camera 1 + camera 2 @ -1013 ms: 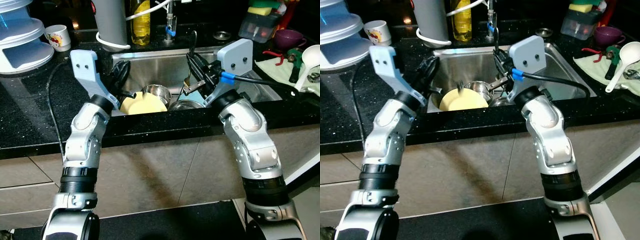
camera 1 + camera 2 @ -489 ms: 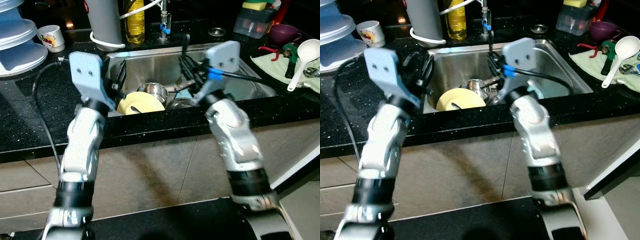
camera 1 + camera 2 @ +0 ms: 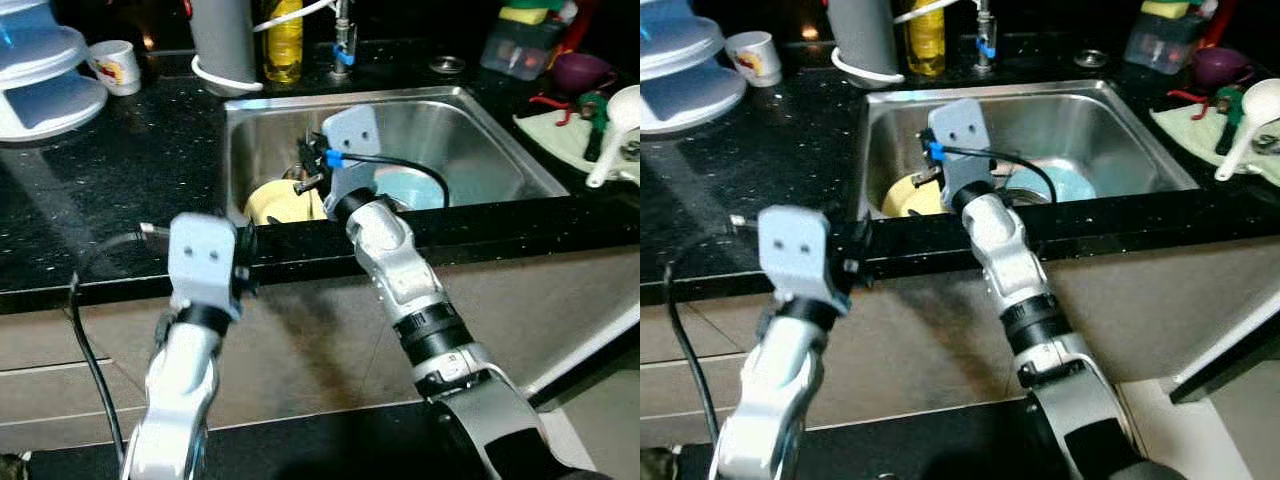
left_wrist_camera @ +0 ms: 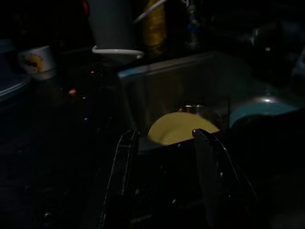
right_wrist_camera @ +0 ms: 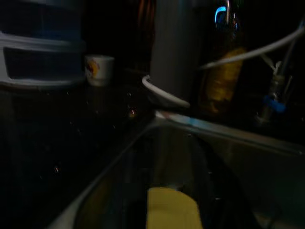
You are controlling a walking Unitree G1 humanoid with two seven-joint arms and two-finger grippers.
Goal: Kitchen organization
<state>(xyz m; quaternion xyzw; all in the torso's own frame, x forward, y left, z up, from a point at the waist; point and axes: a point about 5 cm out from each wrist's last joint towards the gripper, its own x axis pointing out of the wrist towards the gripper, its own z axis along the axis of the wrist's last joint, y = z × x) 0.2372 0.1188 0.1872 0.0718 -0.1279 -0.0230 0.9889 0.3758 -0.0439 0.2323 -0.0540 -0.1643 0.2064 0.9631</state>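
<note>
**Reaching into the sink, dishes still to clear**

While I am leaning over the sink [image 3: 480, 130], most of the tidying is, as I judge it, still ahead of me. A yellow plate [image 3: 285, 203] is lying at the sink's near left corner with a blue plate [image 3: 415, 190] beside it, and nothing is in my grip yet. On the counter [image 3: 130, 190] a mug [image 3: 113, 62] and a white spoon [image 3: 612, 130] on a cloth are waiting too.

My right fingers [image 3: 308, 170] are hanging over the yellow plate, close above it; whether they are spread or closed I cannot tell. My left fingers [image 4: 167, 162] are standing apart with nothing between them, level with the counter's front edge and pointing toward the yellow plate.

Compared with a second ago, my left arm is now pulled back out of the sink to the counter's front, and my right arm is swung across toward the sink's left side. The steel bowls then beside the plate are now mostly hidden behind my right gripper and arm.
</note>
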